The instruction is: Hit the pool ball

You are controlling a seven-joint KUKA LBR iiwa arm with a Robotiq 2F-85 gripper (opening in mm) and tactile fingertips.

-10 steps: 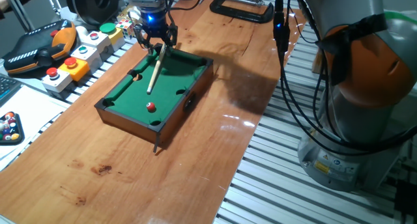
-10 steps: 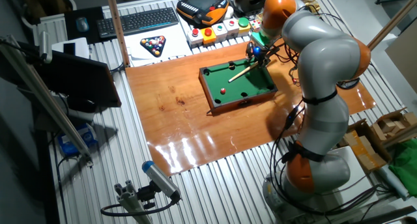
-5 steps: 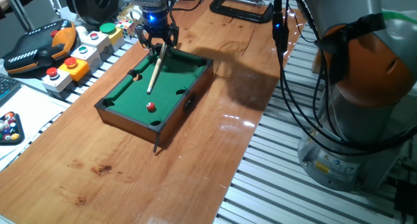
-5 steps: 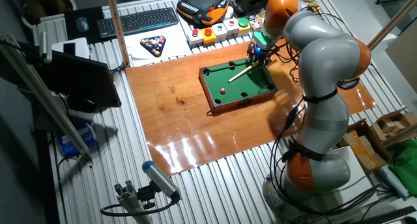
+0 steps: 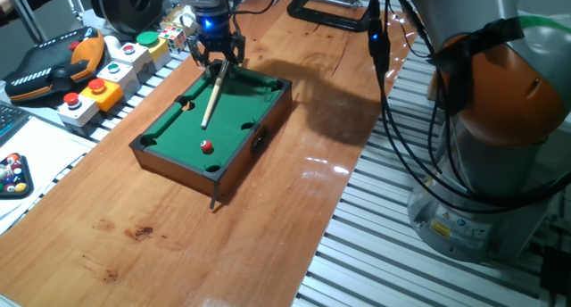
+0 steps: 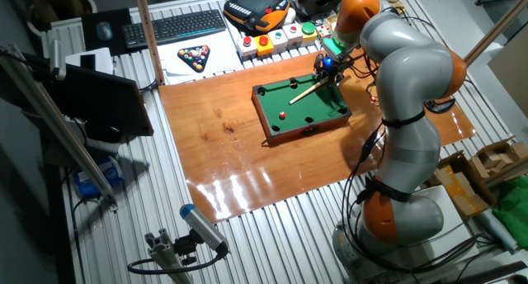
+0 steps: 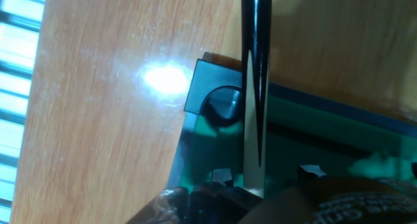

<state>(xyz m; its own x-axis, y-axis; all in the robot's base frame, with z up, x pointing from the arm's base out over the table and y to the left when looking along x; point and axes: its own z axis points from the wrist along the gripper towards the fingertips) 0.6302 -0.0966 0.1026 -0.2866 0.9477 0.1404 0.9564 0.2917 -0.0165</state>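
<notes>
The pool ball [image 5: 207, 146] is a tiny red ball lying on the green felt of the miniature table [image 5: 234, 100], toward its near end; it also shows as the pool ball [image 6: 282, 115]. My gripper [image 5: 217, 59] hangs over the table's far end, closing around the butt of a small wooden cue [image 5: 211, 97]. The cue slopes down over the felt and its tip stops a short gap from the ball. In the hand view the cue [image 7: 255, 87] runs up the middle past a corner pocket [image 7: 222, 105]; the ball is out of that view.
A black triangle rack of coloured balls [image 5: 12, 175] lies on white paper at the left. Button boxes [image 5: 98, 88] and a teach pendant [image 5: 53, 62] stand beyond the table's left side. A black clamp [image 5: 330, 14] sits at the board's far edge. The robot base [image 5: 500, 164] rises at the right.
The arm's upper links and cables have shifted slightly. The gripper has hardly moved at the far end, and the cue and the red ball keep their places.
</notes>
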